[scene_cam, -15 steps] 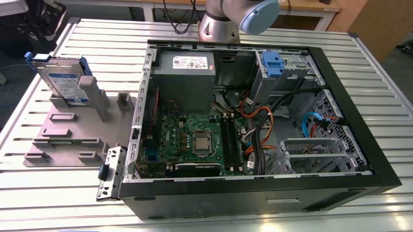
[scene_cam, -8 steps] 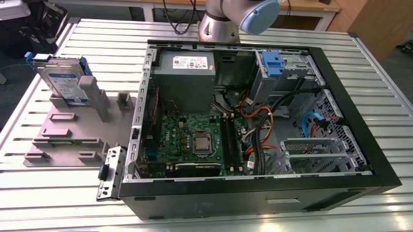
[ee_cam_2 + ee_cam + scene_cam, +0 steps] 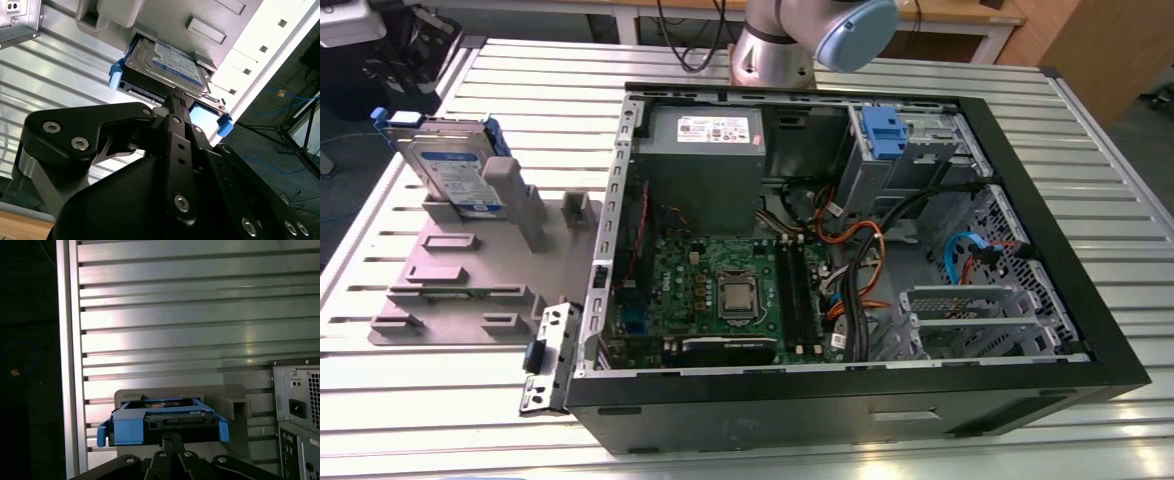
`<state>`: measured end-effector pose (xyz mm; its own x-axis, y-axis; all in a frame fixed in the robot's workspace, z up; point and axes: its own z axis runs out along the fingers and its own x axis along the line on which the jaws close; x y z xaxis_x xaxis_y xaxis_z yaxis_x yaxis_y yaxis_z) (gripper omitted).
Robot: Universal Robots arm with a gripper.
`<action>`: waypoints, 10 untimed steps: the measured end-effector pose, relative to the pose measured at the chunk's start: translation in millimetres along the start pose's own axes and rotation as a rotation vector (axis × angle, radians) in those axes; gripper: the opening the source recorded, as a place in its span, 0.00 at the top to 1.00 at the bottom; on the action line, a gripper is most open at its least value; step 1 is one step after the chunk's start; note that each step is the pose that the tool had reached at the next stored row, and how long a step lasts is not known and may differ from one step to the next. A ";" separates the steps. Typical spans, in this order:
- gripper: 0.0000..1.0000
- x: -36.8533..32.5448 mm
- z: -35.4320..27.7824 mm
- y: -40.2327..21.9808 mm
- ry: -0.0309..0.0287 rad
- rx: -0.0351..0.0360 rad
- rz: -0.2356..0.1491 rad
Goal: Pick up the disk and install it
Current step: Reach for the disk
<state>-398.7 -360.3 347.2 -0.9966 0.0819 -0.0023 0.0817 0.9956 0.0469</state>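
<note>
Locate disk (image 3: 452, 172) upright in grey fixture (image 3: 454, 272) on bench (image 3: 440, 440); lower end hidden in slot. Note tool (image 3: 172, 438) clenched, empty, body cut off.

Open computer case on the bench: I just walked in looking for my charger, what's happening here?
A robot arm's black gripper is lined up on the silver hard drive in its blue plastic carrier. The drive stands on edge in a grey holder at the exterior view's left of the black open computer case, not yet picked up.
</note>
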 end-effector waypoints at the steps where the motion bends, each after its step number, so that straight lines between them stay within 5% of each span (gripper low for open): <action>1: 0.89 0.1 0.2 0.0 0.0000 0.0000 0.000; 10: 0.89 5.4 4.5 -0.7 -0.0002 -0.0002 0.000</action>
<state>-404.2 -360.4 342.7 -0.9966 0.0818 -0.0026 0.0816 0.9955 0.0471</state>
